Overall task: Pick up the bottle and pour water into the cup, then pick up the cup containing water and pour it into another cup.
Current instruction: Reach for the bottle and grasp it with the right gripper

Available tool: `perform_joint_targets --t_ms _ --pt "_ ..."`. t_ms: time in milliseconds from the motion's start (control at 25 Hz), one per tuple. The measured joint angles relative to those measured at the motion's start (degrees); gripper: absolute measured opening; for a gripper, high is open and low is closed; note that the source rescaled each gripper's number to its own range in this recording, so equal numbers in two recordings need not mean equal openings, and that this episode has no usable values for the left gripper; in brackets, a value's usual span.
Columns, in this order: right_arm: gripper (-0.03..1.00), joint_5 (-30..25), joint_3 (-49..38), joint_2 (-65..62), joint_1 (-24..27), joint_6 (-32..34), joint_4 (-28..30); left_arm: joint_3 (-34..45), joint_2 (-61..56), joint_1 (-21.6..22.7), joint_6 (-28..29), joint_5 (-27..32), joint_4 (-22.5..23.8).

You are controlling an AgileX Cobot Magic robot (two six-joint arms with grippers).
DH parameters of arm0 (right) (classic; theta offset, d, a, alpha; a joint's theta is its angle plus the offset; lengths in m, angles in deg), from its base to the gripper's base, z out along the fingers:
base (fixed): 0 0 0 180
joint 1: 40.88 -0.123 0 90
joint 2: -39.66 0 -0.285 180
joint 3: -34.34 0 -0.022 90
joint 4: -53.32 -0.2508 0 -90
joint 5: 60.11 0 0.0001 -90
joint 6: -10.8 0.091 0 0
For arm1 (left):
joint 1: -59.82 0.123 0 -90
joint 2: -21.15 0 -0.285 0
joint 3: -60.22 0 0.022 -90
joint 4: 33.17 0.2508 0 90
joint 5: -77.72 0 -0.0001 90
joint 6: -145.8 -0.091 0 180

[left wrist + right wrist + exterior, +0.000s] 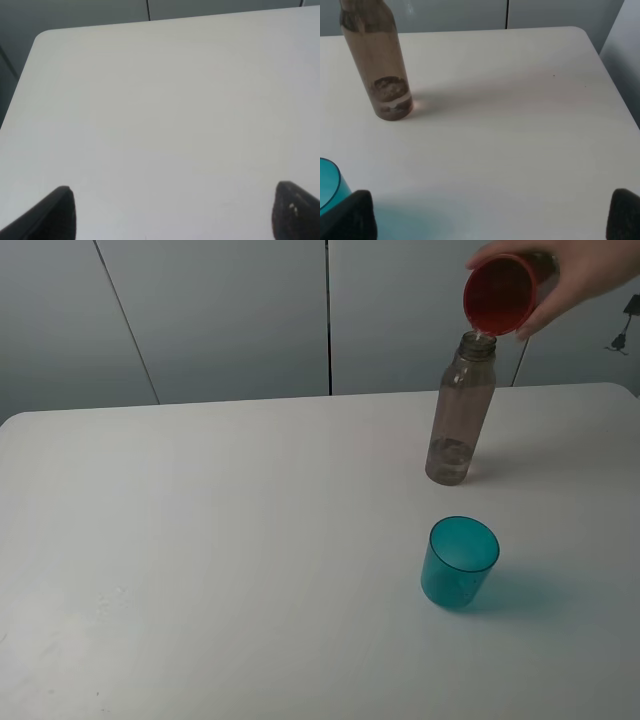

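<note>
I see the bottle standing upright on the white table. It is tall, slim and smoky grey-brown, see-through, with a threaded open neck and a little water pooled at its base. A person's hand holds the red cup tipped just above the bottle's mouth, its lip almost on the neck. There may be a thin trickle there, but I can't be sure. The teal cup, translucent and slightly tapered, stands upright in front of the bottle, near it but apart. My left gripper and right gripper both have jaws spread wide, holding nothing.
</note>
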State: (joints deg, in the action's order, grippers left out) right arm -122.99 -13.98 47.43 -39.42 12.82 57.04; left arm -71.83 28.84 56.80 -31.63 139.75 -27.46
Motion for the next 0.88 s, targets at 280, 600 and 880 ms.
perform_joint_targets --t_ms 280,600,880 --pt "0.99 0.0 0.0 0.0 0.0 0.0 0.0 0.0 0.0 0.0 0.0 0.0 0.0" --pt "0.99 0.0 0.0 0.0 0.0 0.0 0.0 0.0 0.0 0.0 0.0 0.0 0.0" --pt "0.99 0.0 0.0 0.0 0.0 0.0 0.0 0.0 0.0 0.0 0.0 0.0 0.0"
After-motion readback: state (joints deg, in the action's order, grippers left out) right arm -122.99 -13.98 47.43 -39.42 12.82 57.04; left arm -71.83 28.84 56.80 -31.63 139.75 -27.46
